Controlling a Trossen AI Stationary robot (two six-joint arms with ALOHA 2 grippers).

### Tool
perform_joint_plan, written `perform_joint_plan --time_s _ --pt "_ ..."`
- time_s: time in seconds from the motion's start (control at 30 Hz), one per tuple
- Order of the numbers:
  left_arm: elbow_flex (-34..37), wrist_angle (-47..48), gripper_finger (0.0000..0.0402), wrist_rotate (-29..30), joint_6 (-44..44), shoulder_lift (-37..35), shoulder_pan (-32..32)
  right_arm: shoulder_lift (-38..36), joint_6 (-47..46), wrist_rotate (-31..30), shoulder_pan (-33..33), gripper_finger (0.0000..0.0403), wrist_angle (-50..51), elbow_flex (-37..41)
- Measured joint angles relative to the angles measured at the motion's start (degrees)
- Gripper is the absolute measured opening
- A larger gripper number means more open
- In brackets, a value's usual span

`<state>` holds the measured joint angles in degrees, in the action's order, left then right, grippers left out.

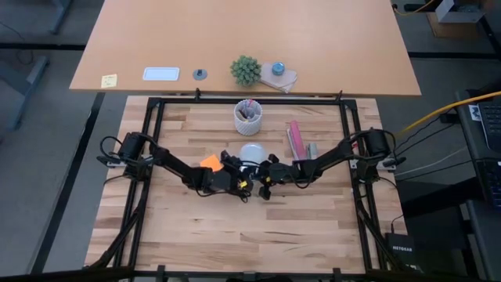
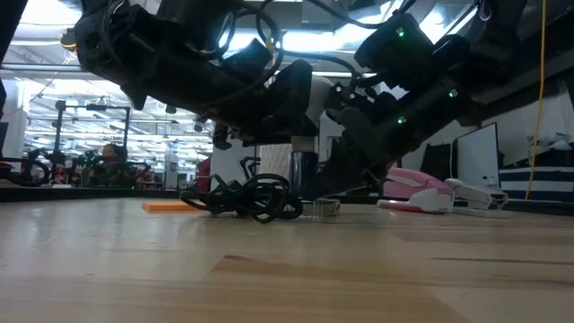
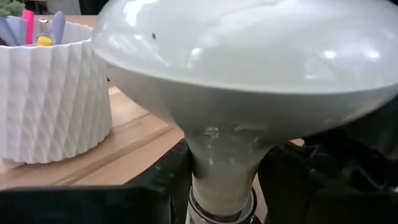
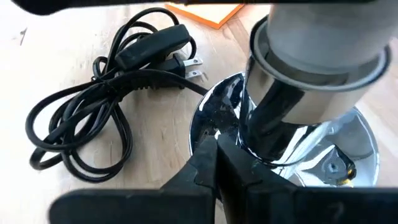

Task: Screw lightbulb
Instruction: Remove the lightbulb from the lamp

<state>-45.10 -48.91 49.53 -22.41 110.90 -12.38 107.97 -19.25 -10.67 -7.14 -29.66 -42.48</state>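
Observation:
The white lightbulb point(image 1: 250, 151) point(image 3: 249, 62) stands upright at the table's middle, wide end up. Its grey narrow end point(image 4: 317, 46) sits on the upright socket point(image 4: 289, 115) of a round silvery fitting point(image 4: 351, 146) that lies on the table. My left gripper point(image 1: 243, 169) point(image 3: 221, 190) comes from the left and is shut on the bulb. My right gripper point(image 1: 264, 175) point(image 4: 217, 155) comes from the right, shut, with its tips at the fitting's rim. The fitting's black cord point(image 4: 93, 106) lies coiled beside it. My left gripper pinches the bulb's narrow neck point(image 3: 227, 165) between its two fingers point(image 3: 165, 183), just above the base. The fingers come nearly level from the table's left. The bulb stands upright in the hold, its base on the fitting's socket. My right gripper's shut fingertips point(image 4: 214, 149) lie on the fitting's near rim point(image 4: 196, 132), slanting down from the table's right. Whether the rim is between them I cannot tell. The fitting rests on the table.
A white ribbed cup of pens point(image 1: 249, 117) point(image 3: 50, 93) stands just beyond the bulb. An orange note pad point(image 1: 210, 162) lies to the left, and a pink stapler point(image 1: 296, 139) point(image 2: 417, 193) to the right. The near half of the table is bare wood point(image 1: 250, 235).

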Motion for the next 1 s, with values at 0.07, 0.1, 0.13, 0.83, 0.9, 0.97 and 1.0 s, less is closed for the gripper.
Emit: perform_joint_plan --time_s 0.07,0.1,0.13,0.83,0.9,0.97,1.0 --pt "0.0 0.01 0.0144 0.98 -0.34 0.06 -0.24 -1.01 0.25 0.52 -0.04 0.0005 1.01 0.11" --pt "0.0 0.05 0.0145 1.31 -0.36 0.08 -0.34 -1.71 0.64 0.96 -0.06 0.0004 1.85 0.15" --pt "0.02 0.07 0.0145 1.49 -0.42 0.08 -0.35 -2.58 1.22 1.3 -0.12 0.0005 2.88 0.24" --pt "0.17 -0.61 0.0145 2.41 -3.11 0.21 -1.12 -6.53 4.2 -13.15 0.01 0.0006 16.05 0.04" --pt "0.17 -0.54 0.0144 2.41 -3.09 0.21 -1.12 -5.35 4.18 -12.5 0.01 0.0006 15.07 0.01" --pt "0.17 -0.51 0.0142 2.37 -3.11 0.21 -1.12 -4.15 3.69 -11.85 0.01 0.0006 13.38 -0.04" --pt "0.17 -0.43 0.0142 2.39 -3.1 0.21 -1.14 -3.58 3.01 -11.27 0.01 0.0007 12.21 -0.07"
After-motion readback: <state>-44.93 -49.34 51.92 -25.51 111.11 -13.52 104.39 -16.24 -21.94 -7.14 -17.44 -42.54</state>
